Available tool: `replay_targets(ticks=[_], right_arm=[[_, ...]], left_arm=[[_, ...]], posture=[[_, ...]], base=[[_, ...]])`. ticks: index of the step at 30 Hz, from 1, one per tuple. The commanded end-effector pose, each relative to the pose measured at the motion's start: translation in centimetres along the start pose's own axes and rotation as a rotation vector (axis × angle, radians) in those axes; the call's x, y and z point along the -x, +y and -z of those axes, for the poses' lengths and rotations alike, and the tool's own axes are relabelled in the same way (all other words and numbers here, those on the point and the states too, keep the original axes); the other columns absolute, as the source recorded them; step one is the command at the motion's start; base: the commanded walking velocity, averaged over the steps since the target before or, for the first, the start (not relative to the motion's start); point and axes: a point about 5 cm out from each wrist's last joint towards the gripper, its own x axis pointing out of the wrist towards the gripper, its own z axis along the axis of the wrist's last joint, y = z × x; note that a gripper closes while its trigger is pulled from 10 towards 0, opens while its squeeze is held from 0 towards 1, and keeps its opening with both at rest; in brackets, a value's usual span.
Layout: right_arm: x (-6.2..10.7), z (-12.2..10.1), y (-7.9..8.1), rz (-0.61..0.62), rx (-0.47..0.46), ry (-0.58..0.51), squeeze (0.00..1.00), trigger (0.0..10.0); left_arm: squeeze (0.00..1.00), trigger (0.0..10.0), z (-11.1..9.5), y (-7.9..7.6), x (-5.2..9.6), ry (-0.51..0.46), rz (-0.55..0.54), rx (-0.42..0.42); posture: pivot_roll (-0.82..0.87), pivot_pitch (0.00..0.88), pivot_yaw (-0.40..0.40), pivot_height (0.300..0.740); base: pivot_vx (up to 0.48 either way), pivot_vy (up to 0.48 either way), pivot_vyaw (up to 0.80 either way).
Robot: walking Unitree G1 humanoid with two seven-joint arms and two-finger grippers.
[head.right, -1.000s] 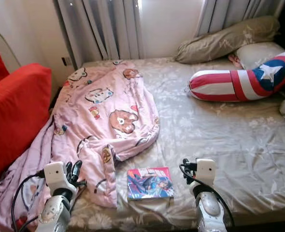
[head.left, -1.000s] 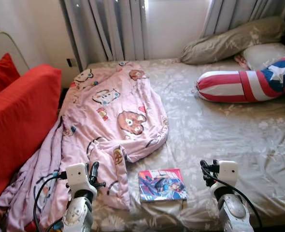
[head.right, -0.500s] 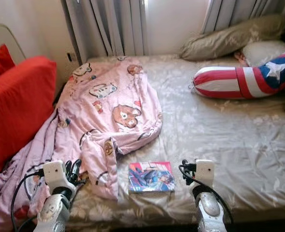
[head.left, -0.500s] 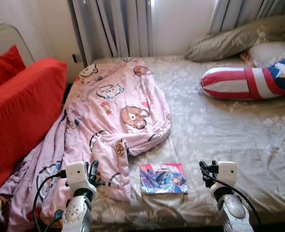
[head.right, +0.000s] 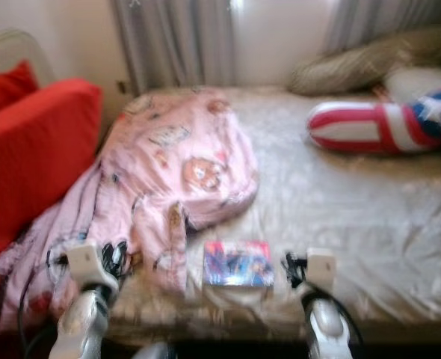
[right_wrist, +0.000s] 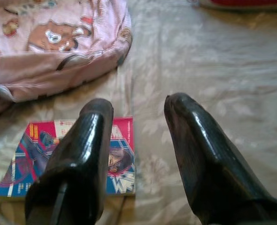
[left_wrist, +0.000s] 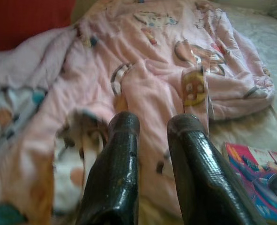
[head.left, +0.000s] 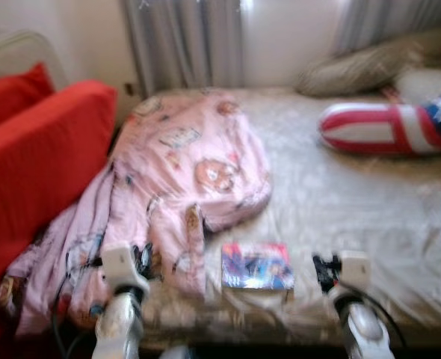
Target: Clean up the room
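Robot backing off bed, view blurred, nothing picked up yet.
Your left gripper (left_wrist: 152, 140) and right gripper (right_wrist: 138, 136) hang parted, empty; book (head.left: 256, 266) lies at bed (head.left: 370, 202) edge between them, pink blanket (head.left: 183, 172) beyond, striped bolster (head.left: 389, 129) far; frame has pulled back.

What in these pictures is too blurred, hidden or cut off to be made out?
- Book title: head views blurred; cover cut by the edge in the left wrist view, partly hidden by a finger of the right end effector in its wrist view.
- Pink blanket prints: blurred.
- Striped cushion: cut off.
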Motion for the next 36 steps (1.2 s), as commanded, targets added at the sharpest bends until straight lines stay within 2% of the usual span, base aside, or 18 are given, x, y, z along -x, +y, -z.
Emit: replay_targets(ticks=[1,11,15,18,33,36], right_arm=[[-0.1,-0.1,0.5,-0.015,-0.001,-0.008,0.0,10.0],[-0.1,0.3,0.8,-0.019,0.004,0.021,0.0,10.0],[-0.2,0.3,0.8,-0.013,0.002,0.028,0.0,10.0],[-0.1,0.1,0.8,-0.015,-0.014,0.002,0.0,10.0],[0.0,0.4,1.4,-0.044,-0.014,0.015,0.0,10.0],[0.1,0.3,1.5,-0.065,0.019,0.004,0.0,10.0]], left_arm=[[0.0,10.0,-0.2,0.5,-0.1,-0.003,-0.007,-0.013],[0.0,10.0,0.1,0.6,-0.2,0.004,0.0,-0.013],[0.0,10.0,0.1,0.5,-0.3,0.005,0.004,-0.014],[0.0,10.0,0.1,0.5,-0.3,0.005,0.007,-0.016],[0.0,10.0,0.3,0.4,-0.4,0.008,0.023,-0.03],[0.0,10.0,0.3,0.4,-0.4,0.007,0.023,-0.031]], posture=[[-0.02,0.0,0.052,0.638],[-0.02,0.0,0.055,0.638],[-0.02,0.0,0.057,0.613],[-0.02,0.0,0.057,0.613],[-0.02,0.0,0.057,0.613],[-0.02,0.0,0.058,0.613]], base=[[0.0,0.0,0.0],[0.0,0.0,0.0],[0.0,0.0,0.0],[0.0,0.0,0.0],[0.0,0.0,0.0],[0.0,0.0,0.0]])
